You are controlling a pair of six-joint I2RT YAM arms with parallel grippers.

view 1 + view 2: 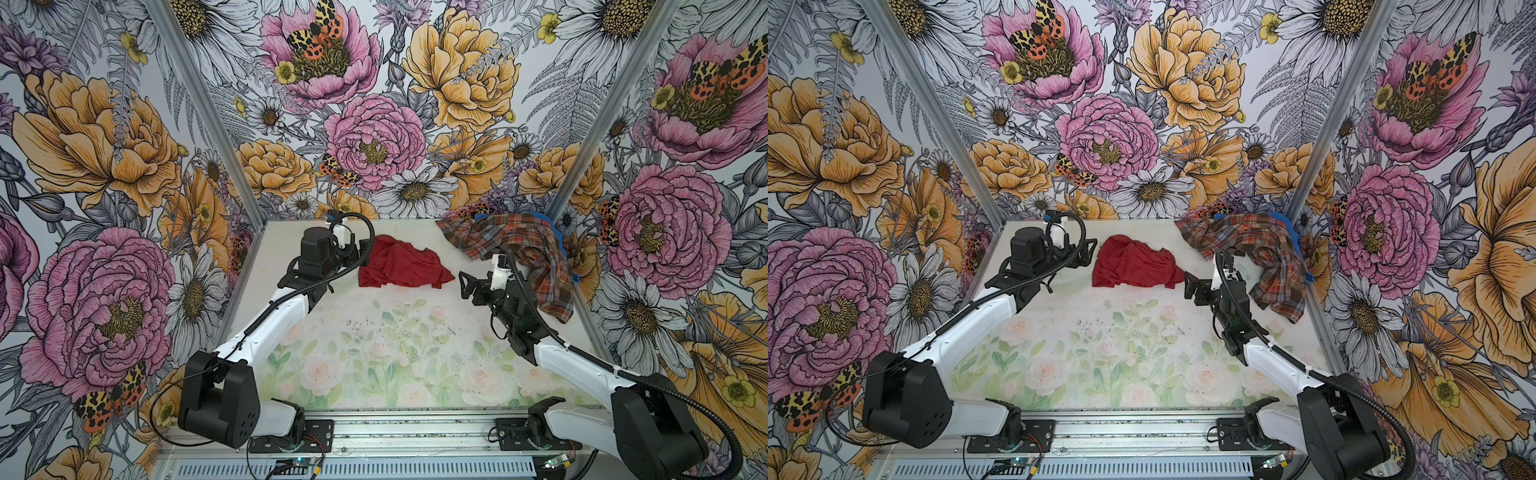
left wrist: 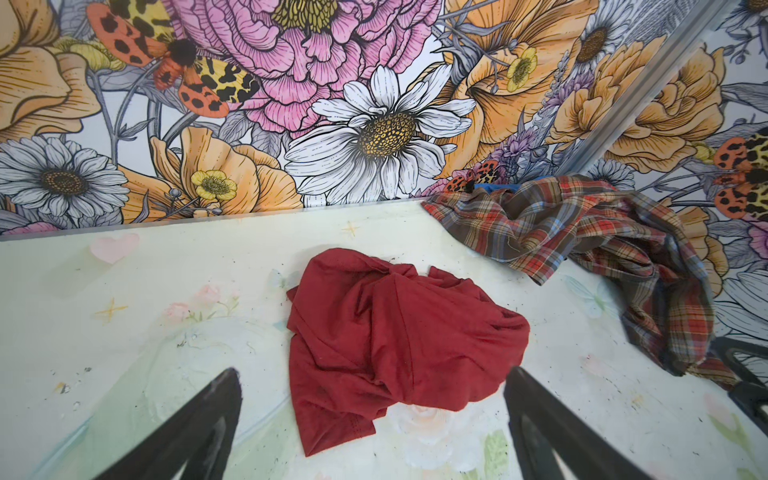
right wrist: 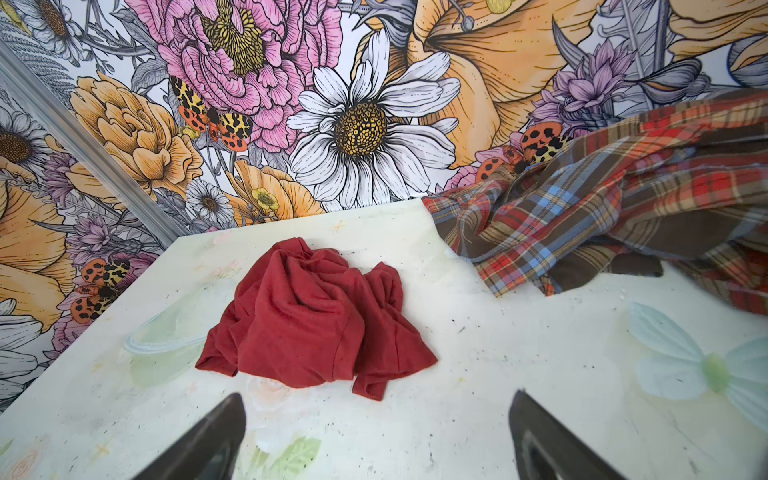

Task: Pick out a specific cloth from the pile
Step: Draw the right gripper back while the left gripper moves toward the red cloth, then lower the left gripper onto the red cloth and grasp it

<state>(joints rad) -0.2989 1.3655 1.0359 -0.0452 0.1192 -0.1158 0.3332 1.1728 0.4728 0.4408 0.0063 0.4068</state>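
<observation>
Two grippers flank the crumpled dark-red thin-fabric shirt [image 1: 401, 264], fingers spread and empty, on the pale floral table [image 1: 395, 353], clear of the plaid-and-blue garment pile [image 1: 523, 253]. Separation looks complete; regrasping would mean closing on a fold.

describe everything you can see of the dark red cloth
The dark red cloth is plain, thin, soft-looking fabric, crumpled into a low heap with folds and a hemmed edge splayed out. No label shows. It lies alone on the table, toward the back, apart from the plaid pile. Nothing grips it: it lies between the two open grippers, touching neither.
</observation>
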